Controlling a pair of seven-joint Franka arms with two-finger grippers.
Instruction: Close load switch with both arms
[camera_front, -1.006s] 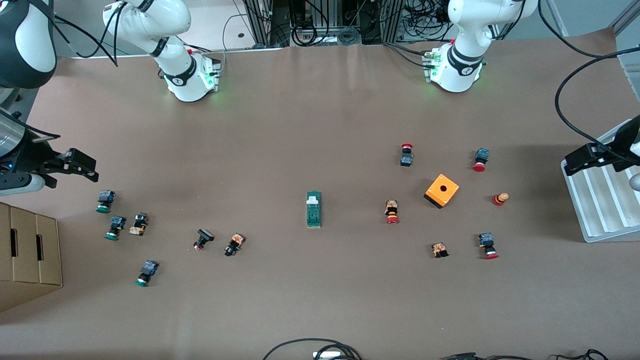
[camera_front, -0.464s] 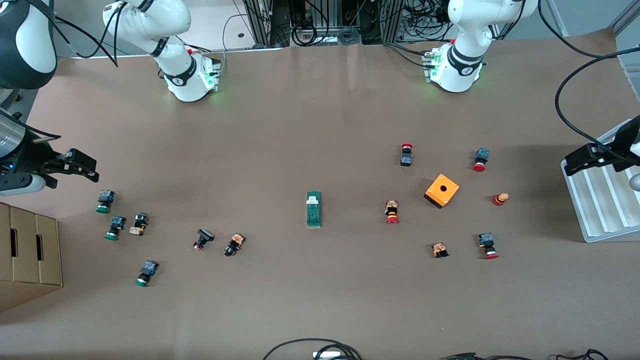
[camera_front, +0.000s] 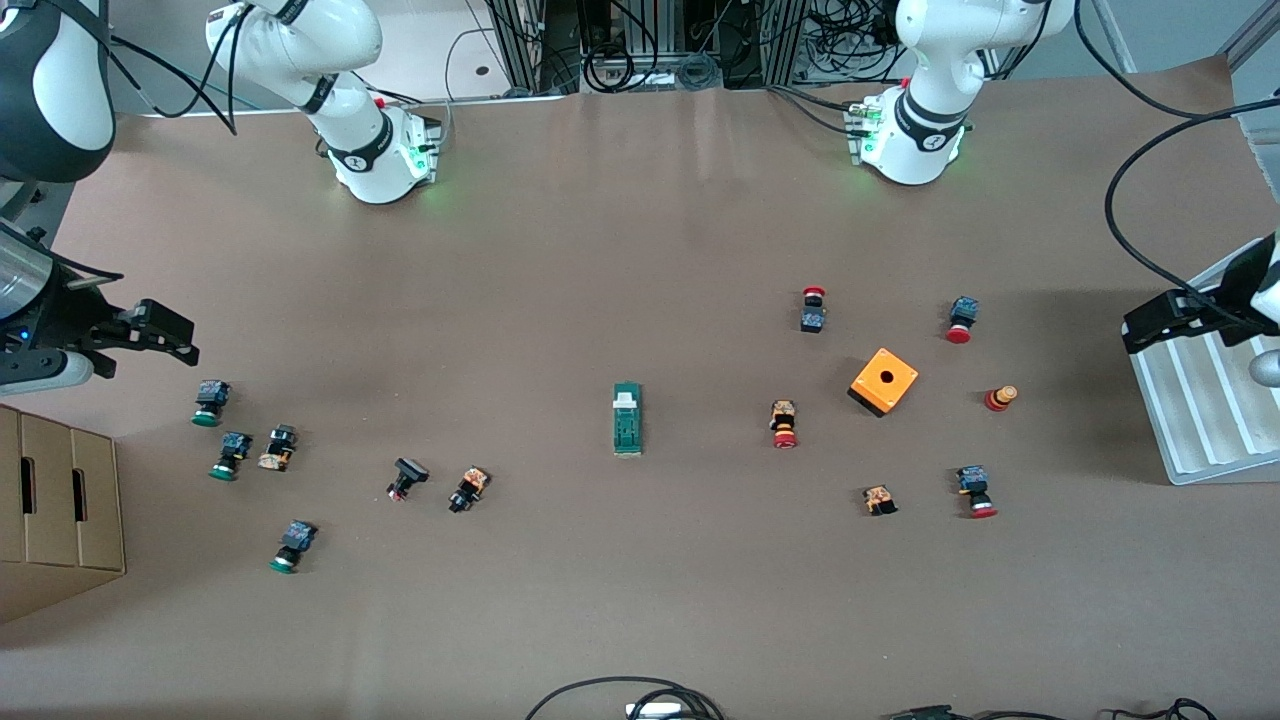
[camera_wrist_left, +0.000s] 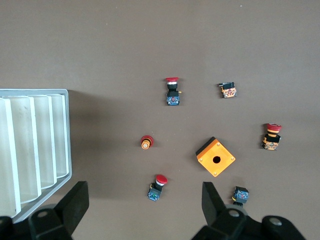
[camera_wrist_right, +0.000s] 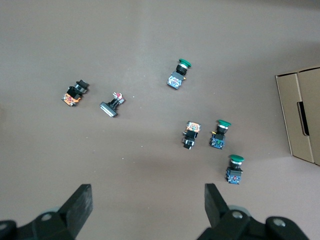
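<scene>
The load switch (camera_front: 627, 419) is a narrow dark-green block with a white tab at its end toward the bases. It lies flat near the middle of the table and is out of both wrist views. My left gripper (camera_front: 1160, 318) is up in the air over the edge of a white tray at the left arm's end. It is open and empty in the left wrist view (camera_wrist_left: 145, 202). My right gripper (camera_front: 165, 333) hangs over the right arm's end of the table above green-capped buttons. It is open and empty in the right wrist view (camera_wrist_right: 147, 202).
An orange square box with a hole (camera_front: 884, 381) and several red-capped push buttons (camera_front: 784, 424) lie toward the left arm's end. Several green-capped buttons (camera_front: 210, 402) lie toward the right arm's end. A white ridged tray (camera_front: 1200, 420) and a cardboard box (camera_front: 60, 510) stand at the table's two ends.
My left gripper has drifted very slightly toward the middle of the table. Nothing else has visibly moved.
</scene>
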